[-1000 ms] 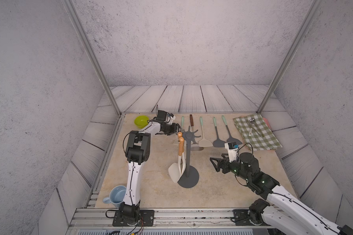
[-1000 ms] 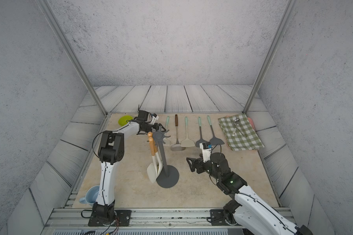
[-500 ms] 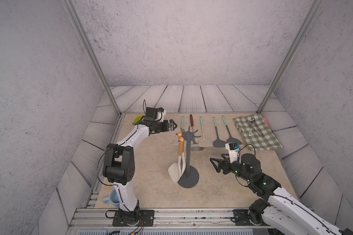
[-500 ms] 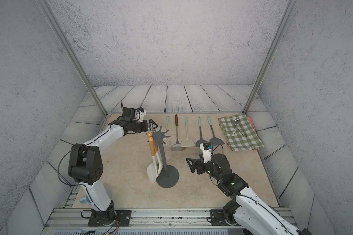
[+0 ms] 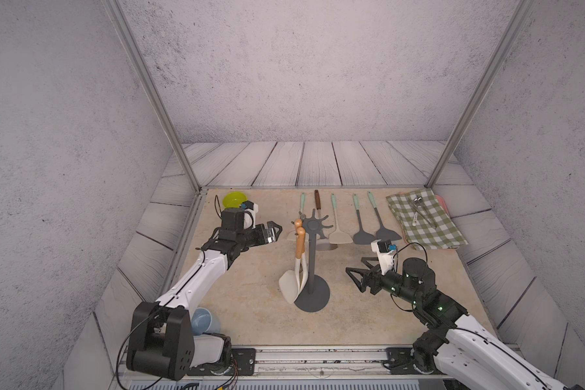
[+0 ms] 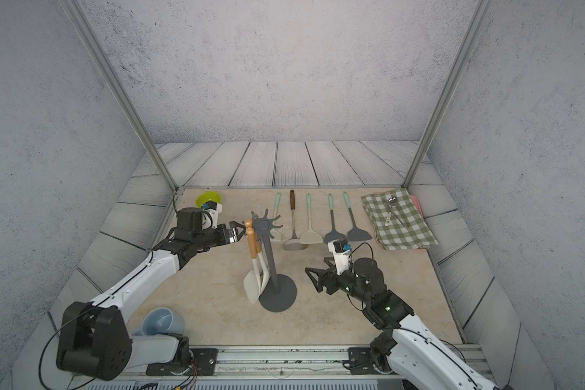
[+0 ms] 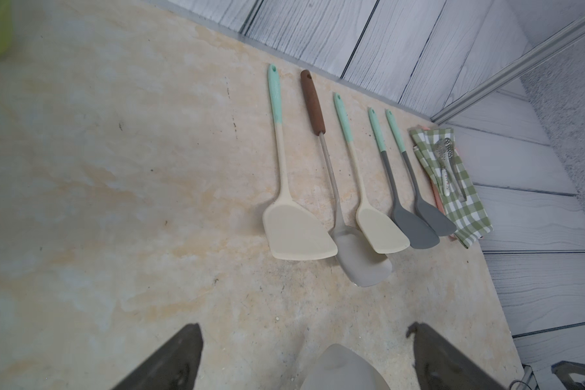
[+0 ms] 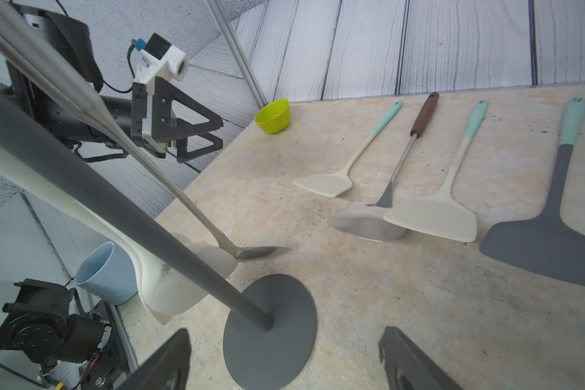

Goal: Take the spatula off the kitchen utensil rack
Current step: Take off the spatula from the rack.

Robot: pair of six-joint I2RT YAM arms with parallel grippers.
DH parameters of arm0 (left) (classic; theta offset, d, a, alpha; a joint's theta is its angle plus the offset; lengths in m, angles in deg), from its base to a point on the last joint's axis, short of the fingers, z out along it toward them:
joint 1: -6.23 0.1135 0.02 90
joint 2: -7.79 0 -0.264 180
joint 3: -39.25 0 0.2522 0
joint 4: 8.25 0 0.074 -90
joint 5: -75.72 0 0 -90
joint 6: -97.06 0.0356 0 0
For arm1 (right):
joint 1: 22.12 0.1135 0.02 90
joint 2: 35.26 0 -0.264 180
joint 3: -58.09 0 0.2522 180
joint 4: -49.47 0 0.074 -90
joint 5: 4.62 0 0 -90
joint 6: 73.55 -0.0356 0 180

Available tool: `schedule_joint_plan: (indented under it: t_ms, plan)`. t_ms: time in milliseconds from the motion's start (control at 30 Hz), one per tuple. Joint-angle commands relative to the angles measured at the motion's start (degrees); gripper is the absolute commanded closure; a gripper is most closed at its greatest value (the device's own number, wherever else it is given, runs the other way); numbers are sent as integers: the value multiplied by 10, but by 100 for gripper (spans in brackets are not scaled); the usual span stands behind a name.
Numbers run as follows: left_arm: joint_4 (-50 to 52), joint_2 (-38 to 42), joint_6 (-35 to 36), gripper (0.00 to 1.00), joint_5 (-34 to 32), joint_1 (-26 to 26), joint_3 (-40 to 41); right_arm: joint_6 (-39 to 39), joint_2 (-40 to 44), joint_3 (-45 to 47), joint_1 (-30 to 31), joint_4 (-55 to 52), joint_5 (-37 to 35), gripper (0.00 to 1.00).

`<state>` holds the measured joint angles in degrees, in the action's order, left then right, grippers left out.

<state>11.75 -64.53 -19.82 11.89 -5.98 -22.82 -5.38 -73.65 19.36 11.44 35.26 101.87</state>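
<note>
Hanging from left-side prongs of the kitchen utensil rack, upright mid-surface: two orange-handled spatulas, blades low beside the round base. Left jaws wide apart, empty, near the handles, not touching. Right jaws apart, empty, near the pole. Behind, a row of five loose spatulas.

Speckled grey walls enclose the space. Pale plank panels border a beige, perhaps stone, desk.
</note>
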Motion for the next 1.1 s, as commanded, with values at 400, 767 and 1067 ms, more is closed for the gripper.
schedule_joint_plan:
  t_ms: [400,767,1067]
  plan:
    - [-97,221,-54,1,24,-34,175,-65,-117,-81,0,13,50,13]
    - [-148,339,-51,8,44,-79,263,-25,-101,-43,-1,35,16,11]
    - [-188,394,-27,12,70,-118,311,-34,-131,-27,-2,62,21,11]
